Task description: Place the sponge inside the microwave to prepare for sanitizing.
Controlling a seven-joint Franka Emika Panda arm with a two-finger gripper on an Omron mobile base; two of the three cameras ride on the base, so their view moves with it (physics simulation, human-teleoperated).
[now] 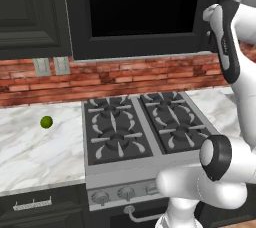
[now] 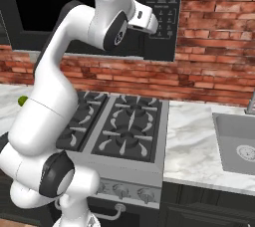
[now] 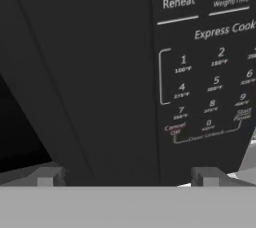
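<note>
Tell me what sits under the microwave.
Directly under the microwave runs a red brick backsplash, and below it a stove with four black burners on a marble counter. The closed door hides whatever is inside the microwave.

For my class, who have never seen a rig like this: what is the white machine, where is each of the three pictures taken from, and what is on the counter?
The white machine is a robot arm in a rendered kitchen. Two pictures come from cameras behind it, left and right, looking over a black stove set in a marble counter. A small green ball lies on the counter; a sink sits to the right. The third camera rides on the hand, facing the microwave keypad up close. Its end effector is open and holds nothing.
</note>
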